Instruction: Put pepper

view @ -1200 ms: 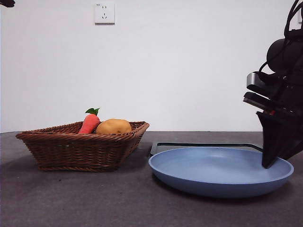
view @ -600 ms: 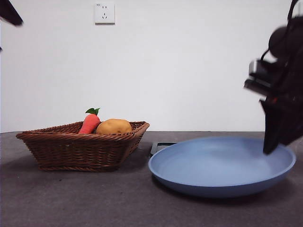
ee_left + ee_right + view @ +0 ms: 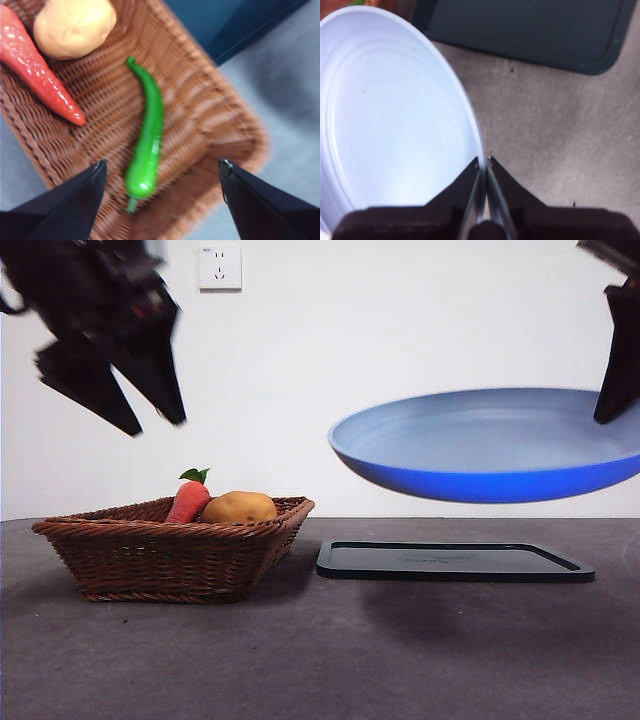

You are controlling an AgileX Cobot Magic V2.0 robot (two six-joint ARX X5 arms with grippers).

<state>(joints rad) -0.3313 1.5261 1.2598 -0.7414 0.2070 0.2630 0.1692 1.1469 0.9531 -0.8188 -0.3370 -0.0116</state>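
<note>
The long green pepper (image 3: 147, 138) lies on the floor of the wicker basket (image 3: 200, 125), seen only in the left wrist view; the basket (image 3: 170, 545) wall hides it in the front view. My left gripper (image 3: 162, 175) hangs open above the basket, the pepper between its jaws and well below them. In the front view it is the dark shape (image 3: 130, 405) at upper left. My right gripper (image 3: 483, 162) is shut on the rim of the blue plate (image 3: 395, 120), which floats high in the air (image 3: 490, 445) at the right.
An orange-red carrot (image 3: 37, 70) and a tan potato (image 3: 72, 25) lie in the basket beside the pepper; both show above its rim (image 3: 190, 500) (image 3: 240, 507). A flat black tray (image 3: 455, 561) lies on the dark table under the raised plate.
The right gripper has lifted the blue plate from in front of the black tray, high above the table. The left arm has come down from the top left corner to above the basket.
</note>
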